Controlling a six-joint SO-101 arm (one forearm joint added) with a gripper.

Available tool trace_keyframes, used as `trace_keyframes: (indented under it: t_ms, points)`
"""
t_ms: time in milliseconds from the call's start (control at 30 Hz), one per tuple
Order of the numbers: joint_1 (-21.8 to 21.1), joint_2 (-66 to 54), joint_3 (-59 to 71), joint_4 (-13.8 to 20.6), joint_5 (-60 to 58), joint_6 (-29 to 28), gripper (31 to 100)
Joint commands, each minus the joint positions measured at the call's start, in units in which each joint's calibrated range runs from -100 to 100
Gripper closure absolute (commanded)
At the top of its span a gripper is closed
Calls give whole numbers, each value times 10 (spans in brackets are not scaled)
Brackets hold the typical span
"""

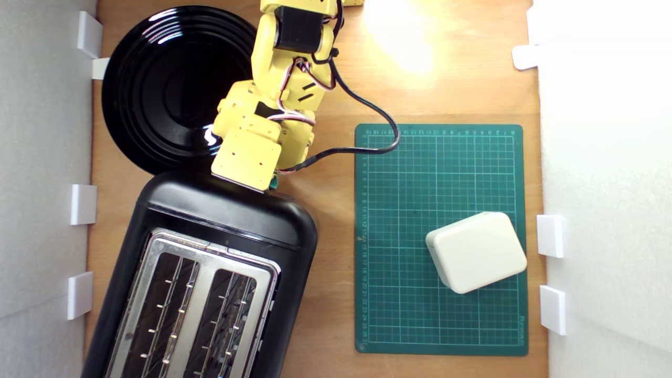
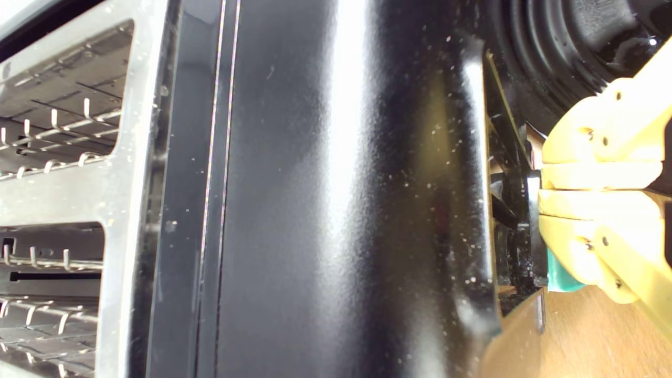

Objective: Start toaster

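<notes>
Lab-type test bench: white foam walls (image 1: 42, 157), green cutting mat (image 1: 441, 294), wood tabletop (image 1: 446, 79).

Count taken from the exterior view. One toaster (image 1: 210, 278) is sitting on the wooden table (image 1: 336, 210), showing two slots in its silver top plate. One round black plate (image 1: 168, 84) is lying beside it. One green cutting mat (image 1: 441, 173) is carrying one cream rounded box (image 1: 476, 252). One yellow arm (image 1: 278, 89) is reaching in, trailing one black cable (image 1: 367, 113). Six white clips are showing along the side walls: three at the exterior view's left, three at its right.
</notes>
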Motion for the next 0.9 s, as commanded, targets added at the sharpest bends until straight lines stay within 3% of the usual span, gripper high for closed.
trace_keyframes:
  t_ms: [0,533,867]
  points:
    - [-2,48,7,-5,-13,-4,989]
    - [0,144,29,1,-75,-18,989]
    - [5,140,51,1,-81,-15,989]
